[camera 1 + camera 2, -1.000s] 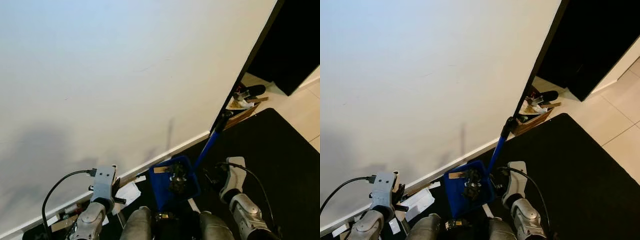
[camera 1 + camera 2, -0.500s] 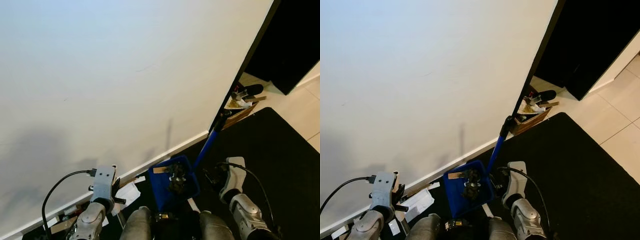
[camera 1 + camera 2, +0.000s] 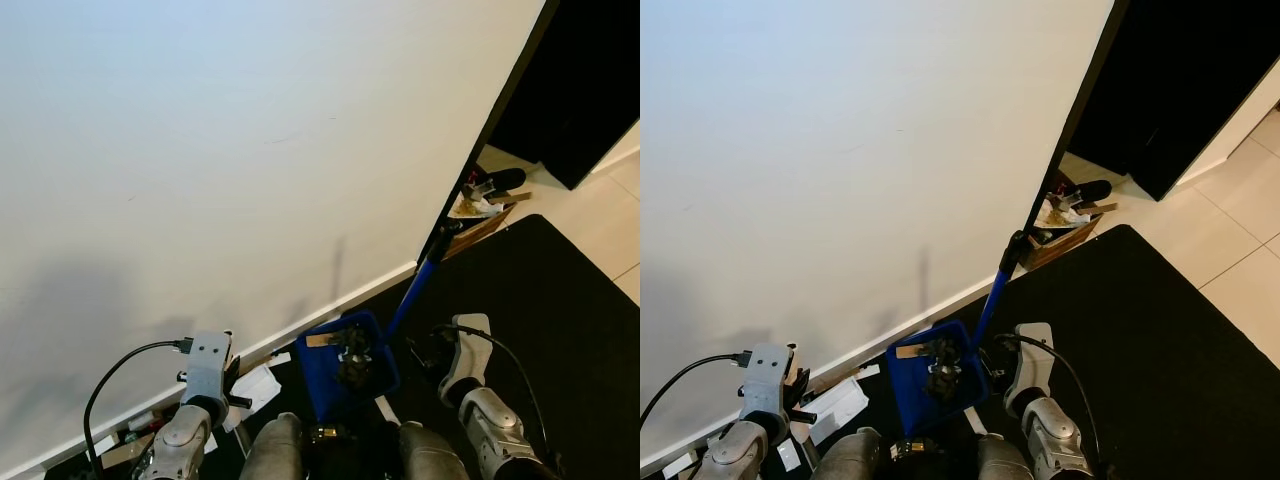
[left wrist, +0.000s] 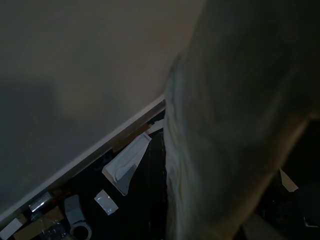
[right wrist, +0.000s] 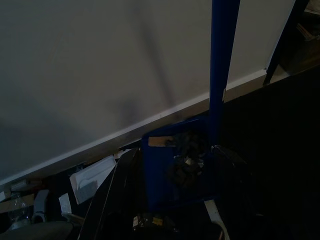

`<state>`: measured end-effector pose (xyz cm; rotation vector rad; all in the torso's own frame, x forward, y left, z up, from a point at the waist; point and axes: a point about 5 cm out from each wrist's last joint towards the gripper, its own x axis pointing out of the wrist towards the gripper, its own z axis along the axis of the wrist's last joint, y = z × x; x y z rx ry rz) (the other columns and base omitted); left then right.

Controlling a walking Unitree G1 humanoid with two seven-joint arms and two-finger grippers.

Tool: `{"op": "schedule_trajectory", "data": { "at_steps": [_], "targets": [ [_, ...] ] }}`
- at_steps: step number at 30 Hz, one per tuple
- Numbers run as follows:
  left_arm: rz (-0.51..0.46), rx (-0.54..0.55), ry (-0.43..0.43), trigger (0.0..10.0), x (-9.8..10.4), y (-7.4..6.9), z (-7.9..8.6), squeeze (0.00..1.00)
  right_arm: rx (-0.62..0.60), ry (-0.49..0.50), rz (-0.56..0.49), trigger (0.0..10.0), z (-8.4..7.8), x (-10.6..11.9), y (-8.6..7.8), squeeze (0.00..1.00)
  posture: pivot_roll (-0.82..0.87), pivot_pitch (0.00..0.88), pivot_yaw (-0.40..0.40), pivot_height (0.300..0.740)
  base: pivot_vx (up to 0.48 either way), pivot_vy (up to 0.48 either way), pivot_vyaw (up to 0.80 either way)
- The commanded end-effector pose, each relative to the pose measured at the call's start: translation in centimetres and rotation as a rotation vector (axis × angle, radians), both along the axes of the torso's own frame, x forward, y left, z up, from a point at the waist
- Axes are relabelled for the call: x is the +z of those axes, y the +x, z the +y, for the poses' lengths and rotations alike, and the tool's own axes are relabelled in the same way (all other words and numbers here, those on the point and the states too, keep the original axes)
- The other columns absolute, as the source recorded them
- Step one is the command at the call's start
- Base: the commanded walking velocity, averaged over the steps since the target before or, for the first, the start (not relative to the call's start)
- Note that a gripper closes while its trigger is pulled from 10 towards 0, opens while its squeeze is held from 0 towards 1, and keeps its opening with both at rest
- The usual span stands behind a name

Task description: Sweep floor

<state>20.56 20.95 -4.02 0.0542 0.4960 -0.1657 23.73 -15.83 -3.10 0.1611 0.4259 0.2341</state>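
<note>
We stand close to a white wall (image 3: 250, 150), with a blue dustpan (image 3: 345, 365) set on the dark mat (image 3: 560, 310) just ahead of our legs, between our two arms. The dustpan holds a dark clump of debris (image 3: 352, 362) and a small tan strip, and its blue handle (image 3: 418, 285) slants up toward the black door frame (image 3: 500, 110). Our right gripper (image 3: 432, 352) sits just beside the base of that handle, but we cannot tell whether its fingers are clamped on it or apart. Our left gripper (image 3: 230, 385) hangs near the baseboard (image 3: 340, 300) over scattered white paper scraps (image 3: 255, 385); its finger position cannot be made out either. A cluttered box (image 3: 480, 210) lies beyond the doorway.
</note>
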Motion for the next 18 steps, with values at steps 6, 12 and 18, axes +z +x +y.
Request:
{"op": "schedule_trajectory", "data": {
  "at_steps": [6,12,18],
  "targets": [
    [0.022,-0.015,-0.039,10.0,-0.58,-0.55,-1.36,0.00,-0.010,-0.003,0.022,10.0,-0.45,-0.38,-0.53,0.00,0.08,0.149,-0.028,0.740,0.000,0.000,0.00],
    [0.022,-0.015,-0.039,10.0,-0.58,-0.54,-1.41,0.00,-0.010,-0.003,0.025,10.0,-0.48,-0.41,-0.54,0.00,0.08,0.148,-0.030,0.740,0.000,0.000,0.00],
    [0.022,-0.015,-0.040,10.0,-0.59,-0.54,-1.44,0.00,-0.011,-0.004,0.026,10.0,-0.51,-0.42,-0.54,0.00,0.08,0.148,-0.029,0.740,0.000,0.000,0.00]
  ]
}}
